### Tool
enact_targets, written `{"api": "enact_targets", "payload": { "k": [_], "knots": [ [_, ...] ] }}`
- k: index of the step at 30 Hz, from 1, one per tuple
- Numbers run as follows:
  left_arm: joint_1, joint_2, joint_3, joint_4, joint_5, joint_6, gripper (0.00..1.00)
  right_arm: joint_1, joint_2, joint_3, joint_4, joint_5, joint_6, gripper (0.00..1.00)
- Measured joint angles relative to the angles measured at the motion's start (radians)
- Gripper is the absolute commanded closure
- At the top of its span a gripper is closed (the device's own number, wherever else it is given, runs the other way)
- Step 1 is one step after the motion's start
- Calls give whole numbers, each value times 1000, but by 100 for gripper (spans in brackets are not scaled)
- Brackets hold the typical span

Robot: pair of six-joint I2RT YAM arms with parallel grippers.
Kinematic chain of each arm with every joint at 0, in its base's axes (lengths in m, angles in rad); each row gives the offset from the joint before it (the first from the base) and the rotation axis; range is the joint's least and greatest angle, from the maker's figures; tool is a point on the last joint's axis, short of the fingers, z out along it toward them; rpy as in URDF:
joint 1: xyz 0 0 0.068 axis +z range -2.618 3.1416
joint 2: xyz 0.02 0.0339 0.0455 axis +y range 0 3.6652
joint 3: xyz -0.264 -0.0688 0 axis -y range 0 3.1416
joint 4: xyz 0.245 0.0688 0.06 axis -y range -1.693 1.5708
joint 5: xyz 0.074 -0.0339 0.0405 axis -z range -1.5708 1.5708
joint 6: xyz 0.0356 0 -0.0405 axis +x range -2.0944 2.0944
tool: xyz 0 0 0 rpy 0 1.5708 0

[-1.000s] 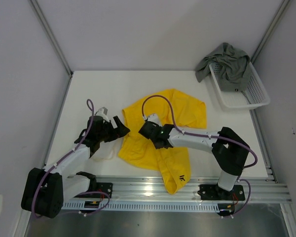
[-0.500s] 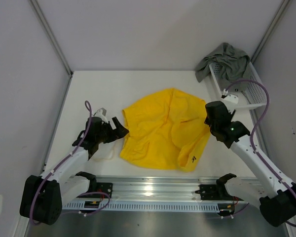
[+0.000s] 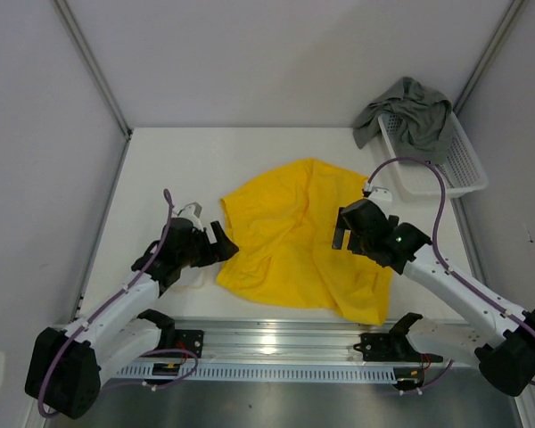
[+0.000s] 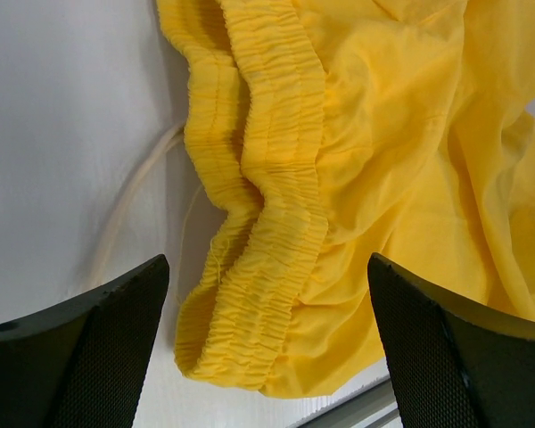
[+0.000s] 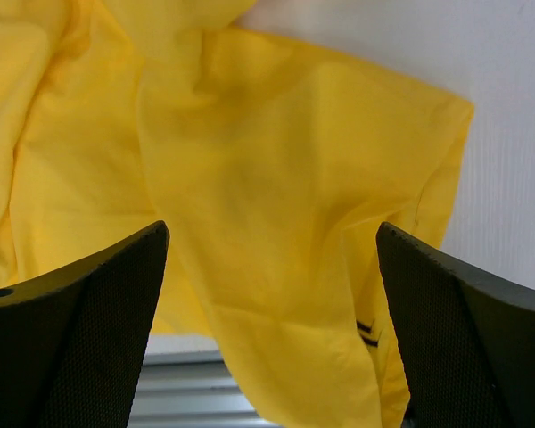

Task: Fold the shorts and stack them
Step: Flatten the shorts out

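Both hands are spread wide and empty. The left hand (image 3: pixel 221 242) hovers by the waistband (image 4: pixel 267 178) of the yellow shorts (image 3: pixel 290 241). The right hand (image 3: pixel 339 234) hangs over one leg (image 5: pixel 276 205), likely to smooth them flat on the desk (image 3: pixel 178 160). The grey-green shorts (image 3: pixel 410 111) drape over the basket (image 3: pixel 455 174).

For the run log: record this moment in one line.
yellow shorts: crumpled on table, unfolded | left gripper: open at waistband | right gripper: open above them | grey-green shorts: draped over basket
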Motion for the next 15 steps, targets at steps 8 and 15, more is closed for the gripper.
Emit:
{"api": "enact_targets", "payload": {
  "k": [8,15],
  "knots": [
    [-54,-91,-3,-129,-66,-32,8,86,-36,-5,-150,-33,198,0],
    [-77,-74,-13,-219,-92,-90,13,93,-67,-21,-169,-43,281,0]
  ]
}}
